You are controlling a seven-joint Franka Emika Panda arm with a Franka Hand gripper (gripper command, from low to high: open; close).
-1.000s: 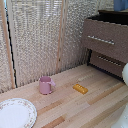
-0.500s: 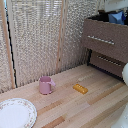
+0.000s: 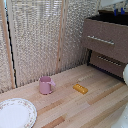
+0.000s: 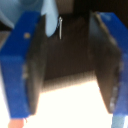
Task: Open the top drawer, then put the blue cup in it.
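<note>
Nothing on the wooden table (image 3: 95,100) has shifted since the earlier frames: pink mug (image 3: 46,85), small orange block (image 3: 80,88) and patterned plate (image 3: 15,113) lie as before. Top drawer (image 3: 106,40) is pulled out from its cabinet, open, its silver bar handle (image 3: 101,40) untouched. The gripper's blue fingers hover over the cabinet at the frame's edge. Wrist view shows the gripper (image 4: 66,62) slightly open, blue fingers (image 4: 22,60) holding nothing, facing dark wood.
</note>
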